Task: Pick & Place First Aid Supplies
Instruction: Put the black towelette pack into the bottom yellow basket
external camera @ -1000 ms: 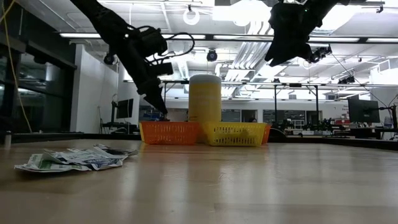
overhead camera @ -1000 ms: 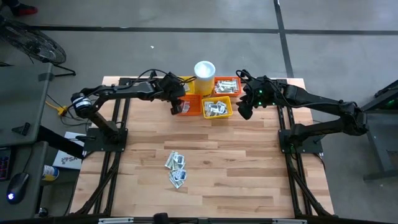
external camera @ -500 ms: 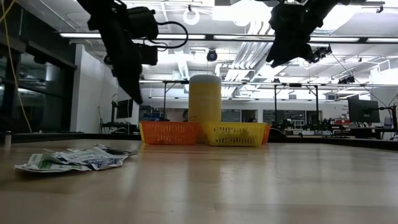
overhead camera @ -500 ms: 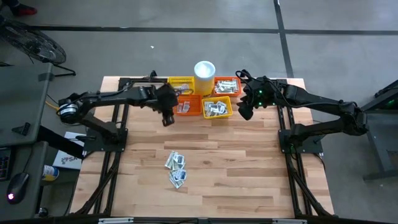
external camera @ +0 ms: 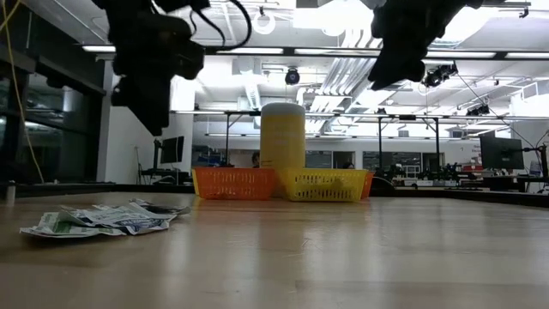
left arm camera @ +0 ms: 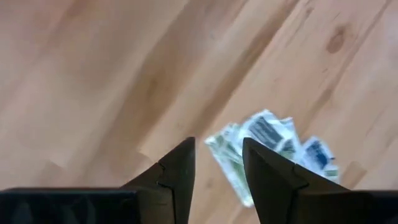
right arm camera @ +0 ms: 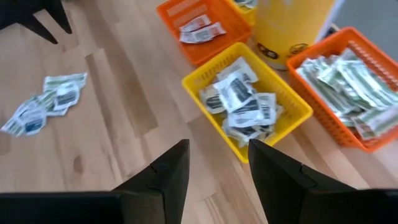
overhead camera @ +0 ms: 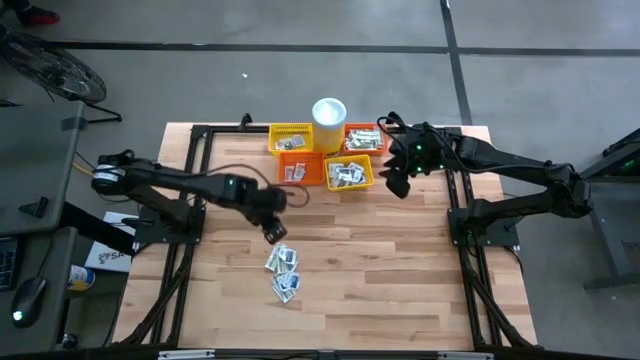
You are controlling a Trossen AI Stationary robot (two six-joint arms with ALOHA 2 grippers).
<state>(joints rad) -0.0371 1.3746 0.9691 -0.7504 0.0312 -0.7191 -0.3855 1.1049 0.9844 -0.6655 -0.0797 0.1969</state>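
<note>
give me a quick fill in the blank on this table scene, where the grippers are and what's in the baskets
The left gripper hangs open just above the loose pile of ____ on the wood.
The right gripper waits open beside the ____ basket of packets.
The cup standing among the baskets is ____ when seen from above.
Missing words: sachets; yellow; white

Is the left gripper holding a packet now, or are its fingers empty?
Empty. The left gripper is open, with only bare table and the loose packets beyond showing in the gap between its fingers.
</note>
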